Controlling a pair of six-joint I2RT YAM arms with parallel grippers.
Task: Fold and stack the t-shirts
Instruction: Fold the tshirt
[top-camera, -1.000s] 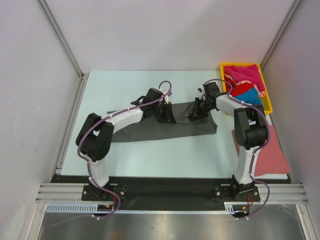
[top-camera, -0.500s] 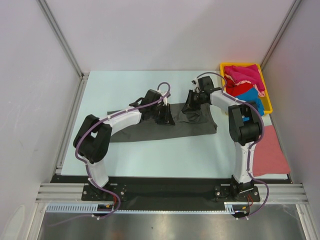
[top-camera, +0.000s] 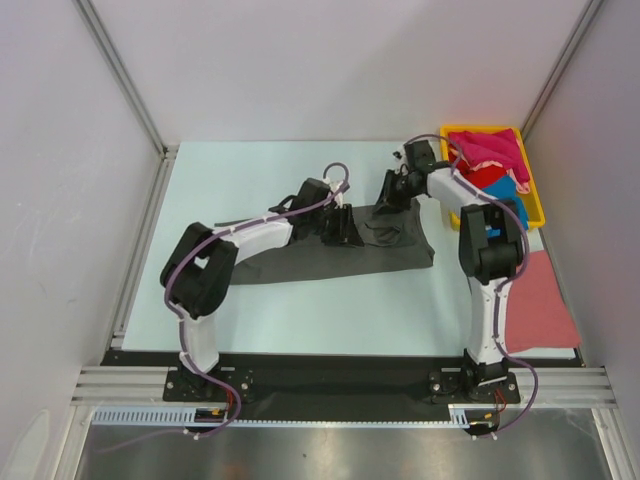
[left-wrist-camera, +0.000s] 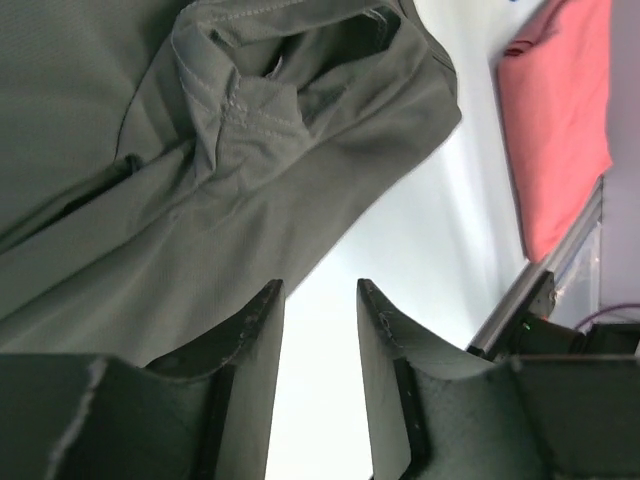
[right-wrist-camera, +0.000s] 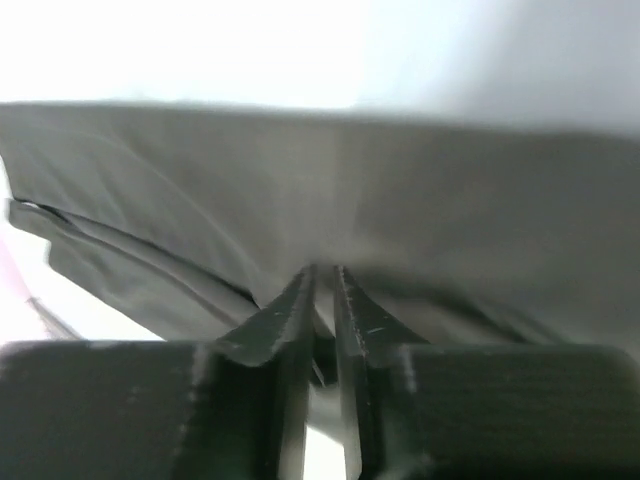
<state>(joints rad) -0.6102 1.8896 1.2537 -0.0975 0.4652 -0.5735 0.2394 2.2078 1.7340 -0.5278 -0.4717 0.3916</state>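
Observation:
A large dark grey t-shirt (top-camera: 330, 250) lies across the middle of the table, partly folded. My right gripper (top-camera: 392, 190) is empty and just starting to open above the shirt's far right edge; the grey cloth shows in the right wrist view (right-wrist-camera: 322, 270). My left gripper (top-camera: 345, 228) is open and empty, hovering over the shirt's middle; in the left wrist view its jaws (left-wrist-camera: 318, 290) stand apart above the grey cloth (left-wrist-camera: 200, 180) and bare table. Magenta (top-camera: 490, 150), red (top-camera: 488, 178) and bright blue (top-camera: 510, 200) shirts lie in the tray. A salmon-pink shirt (top-camera: 545, 305) lies flat at the right edge.
The yellow plastic tray (top-camera: 535, 195) stands at the back right corner. Grey walls and metal rails enclose the table on three sides. The salmon-pink shirt also shows in the left wrist view (left-wrist-camera: 560, 110).
My right gripper has moved back toward the grey shirt's far right edge. My left gripper has shifted a little to the right over the shirt.

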